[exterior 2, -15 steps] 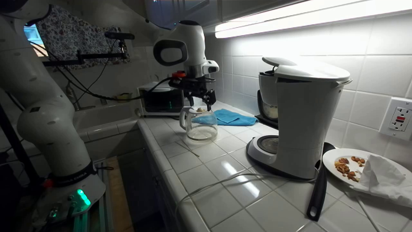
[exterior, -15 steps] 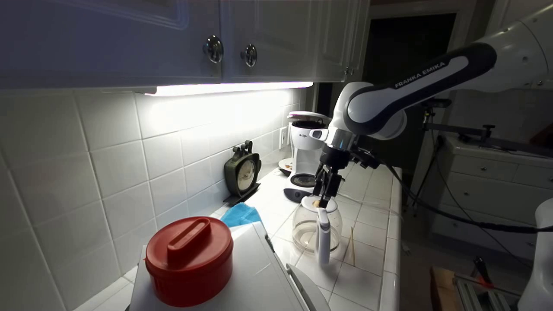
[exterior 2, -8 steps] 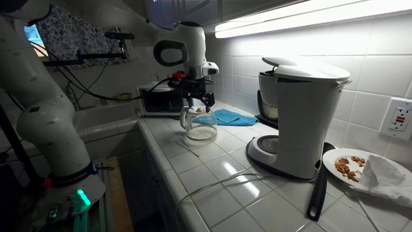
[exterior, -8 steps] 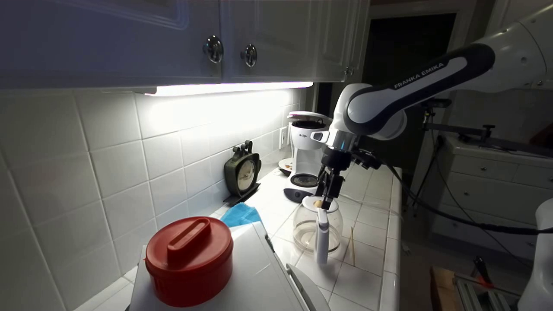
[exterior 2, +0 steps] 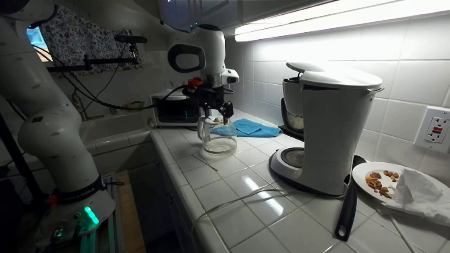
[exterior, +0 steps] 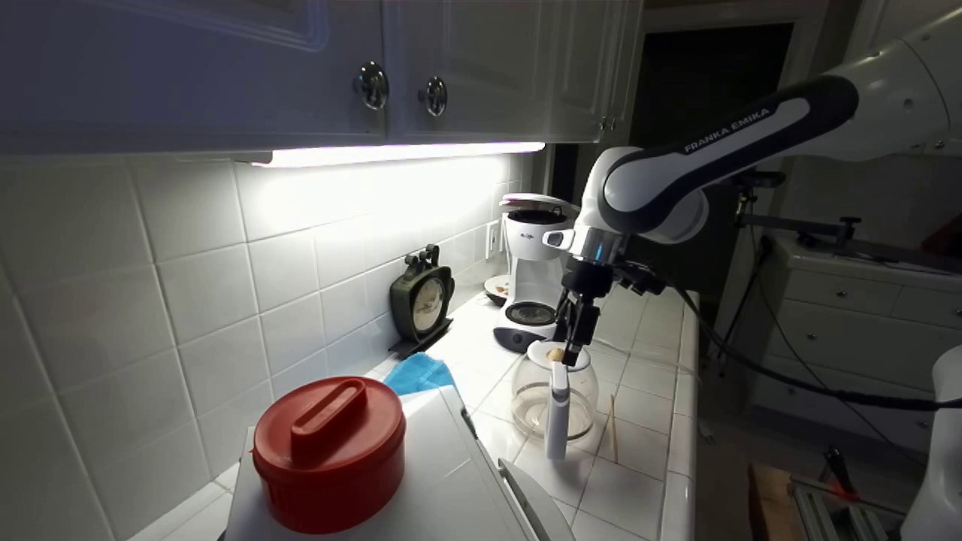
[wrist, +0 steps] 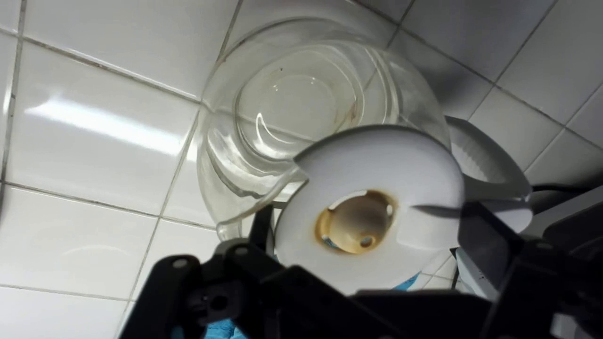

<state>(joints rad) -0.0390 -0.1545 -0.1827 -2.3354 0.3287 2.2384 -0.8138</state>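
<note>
Standing beneath the parted fingers (wrist: pixel 486 242) is a glass carafe (wrist: pixel 301 96).

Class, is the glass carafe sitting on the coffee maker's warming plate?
No, the glass carafe stands on the tiled counter, apart from the warming plate.

passage: counter (exterior 2: pixel 252 149) between carafe (exterior 2: pixel 220 139) and coffee maker (exterior 2: pixel 328 137) | in the way: cord (exterior 2: pixel 272 190) across counter, cabinets (exterior: pixel 481 64) overhead
</note>
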